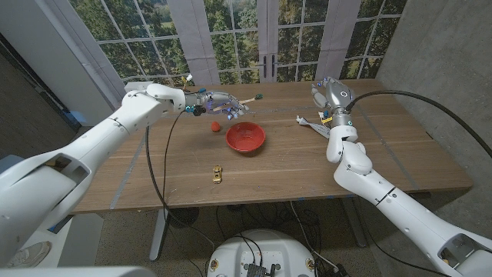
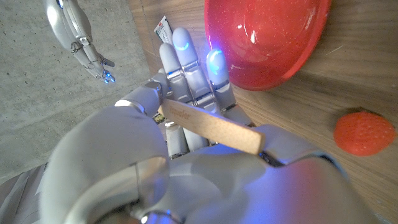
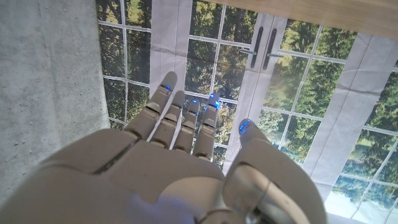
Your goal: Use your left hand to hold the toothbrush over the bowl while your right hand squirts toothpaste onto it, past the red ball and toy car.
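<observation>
Closest to us, the toy car (image 1: 217, 174) sits on the wooden table (image 1: 400, 165) nearer us than the red bowl (image 1: 245, 136). Our left hand (image 1: 216, 101) grips the toothbrush (image 1: 247, 98) just beyond the bowl, past the red ball (image 1: 216, 125), presumably heading over it. Right of the bowl, our right hand (image 1: 327, 92) hangs empty, fingers spread (toothpaste (image 1: 313, 125) lies below it), windows behind.

The toothbrush (image 1: 244, 101), a wooden-handled one with a dark head, is being held in the left hand (image 1: 214, 102) above the table, just behind the red bowl (image 1: 245, 137). The bowl is sitting upright mid-table, with the red ball (image 1: 216, 125) just beside it and the yellow toy car (image 1: 217, 174) lying nearer the front edge. The white toothpaste tube (image 1: 310, 125) is lying flat near the right hand (image 1: 329, 94)
</observation>
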